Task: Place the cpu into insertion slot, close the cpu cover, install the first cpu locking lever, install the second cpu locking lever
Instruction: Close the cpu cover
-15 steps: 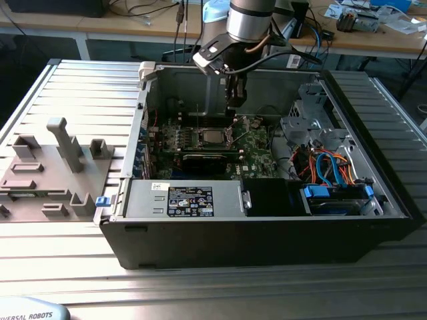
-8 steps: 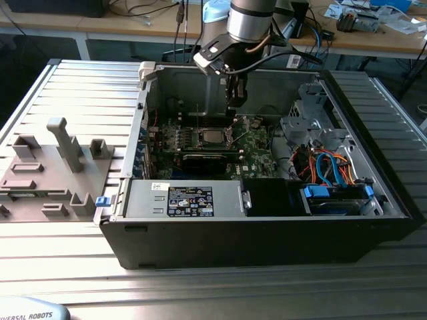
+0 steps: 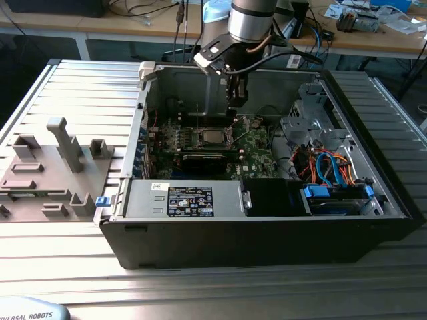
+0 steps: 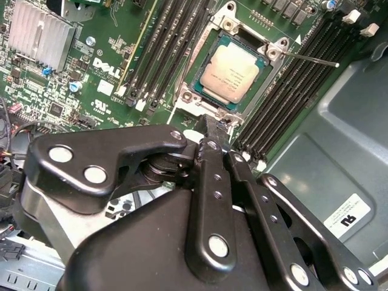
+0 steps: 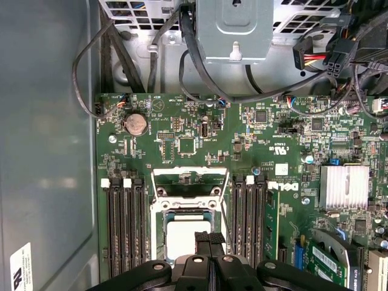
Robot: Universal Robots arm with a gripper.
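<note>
I find the pincer (image 4: 213,124) pressed together, pinching nothing, its tips close over the near rim of the socket (image 4: 195,97). The chip (image 4: 230,70) lies flat in the socket, just ahead of those tips. In the first wrist view the cover (image 5: 189,171) stands swung open beyond the chip. A thin lever (image 4: 312,59) juts free to one side.

I judge the chip light, rigid, smooth-topped and fragile underneath, so it should be gripped by the edges only. The cover looks thin and stiff, best pushed at its free edge.

There is faint print on the chip, white lettering on the board (image 4: 27,82) and a white sticker (image 4: 347,213) on the case (image 4: 339,121).
</note>
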